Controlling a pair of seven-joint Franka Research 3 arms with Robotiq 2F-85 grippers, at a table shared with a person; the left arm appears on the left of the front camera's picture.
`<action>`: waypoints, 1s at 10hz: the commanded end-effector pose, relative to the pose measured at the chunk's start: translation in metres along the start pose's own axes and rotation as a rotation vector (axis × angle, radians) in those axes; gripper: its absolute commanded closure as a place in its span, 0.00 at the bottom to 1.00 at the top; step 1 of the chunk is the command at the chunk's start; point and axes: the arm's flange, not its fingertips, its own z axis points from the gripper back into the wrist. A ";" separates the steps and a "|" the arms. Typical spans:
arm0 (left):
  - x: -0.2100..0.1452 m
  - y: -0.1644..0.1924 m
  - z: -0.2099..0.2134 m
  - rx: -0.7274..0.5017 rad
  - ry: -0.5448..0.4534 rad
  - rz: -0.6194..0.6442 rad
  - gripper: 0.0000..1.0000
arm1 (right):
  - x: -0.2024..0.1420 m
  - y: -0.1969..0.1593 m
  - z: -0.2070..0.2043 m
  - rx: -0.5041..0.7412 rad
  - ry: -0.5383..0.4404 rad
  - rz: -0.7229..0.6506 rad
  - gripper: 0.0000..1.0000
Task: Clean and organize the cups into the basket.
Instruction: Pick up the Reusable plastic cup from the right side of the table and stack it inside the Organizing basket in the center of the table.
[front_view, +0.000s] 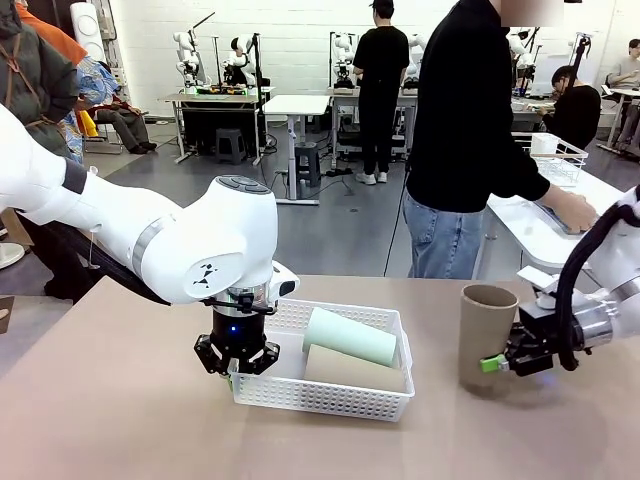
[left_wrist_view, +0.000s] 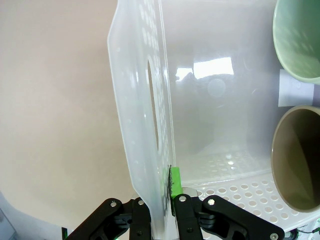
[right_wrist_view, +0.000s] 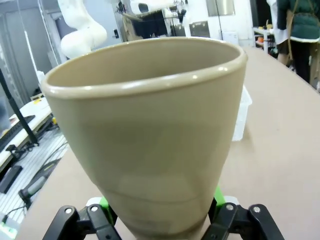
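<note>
The white perforated basket (front_view: 330, 398) sits mid-table. Inside it lie a pale mint cup (front_view: 350, 337) and, beside it on the near side, a tan cup (front_view: 345, 370). My left gripper (front_view: 237, 360) points down at the basket's left end, shut on that end wall. In the left wrist view the gripper (left_wrist_view: 162, 200) pinches the wall (left_wrist_view: 140, 100) below its handle cut-out, with the mint cup's mouth (left_wrist_view: 299, 40) and the tan cup's mouth (left_wrist_view: 297, 160) on the right. My right gripper (front_view: 497, 362) is shut on another tan cup (front_view: 485, 335), upright right of the basket. This cup (right_wrist_view: 150, 135) looms between the right gripper's (right_wrist_view: 160, 217) green pads.
A person in a black top (front_view: 465, 110) stands at the far side, hand on a white side table (front_view: 540, 230) that carries a white wire basket (front_view: 555, 155). The brown tabletop (front_view: 110, 400) stretches bare to the front left.
</note>
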 end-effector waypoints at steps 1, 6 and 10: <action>-0.001 0.001 0.001 0.003 -0.007 -0.008 1.00 | 0.062 0.060 0.025 -0.057 -0.069 -0.019 0.73; -0.001 0.001 0.001 0.003 -0.007 -0.008 1.00 | 0.177 0.133 0.069 -0.250 -0.114 -0.153 0.73; -0.001 0.001 0.001 0.003 -0.007 -0.008 1.00 | 0.176 0.136 0.082 -0.205 -0.105 -0.114 0.73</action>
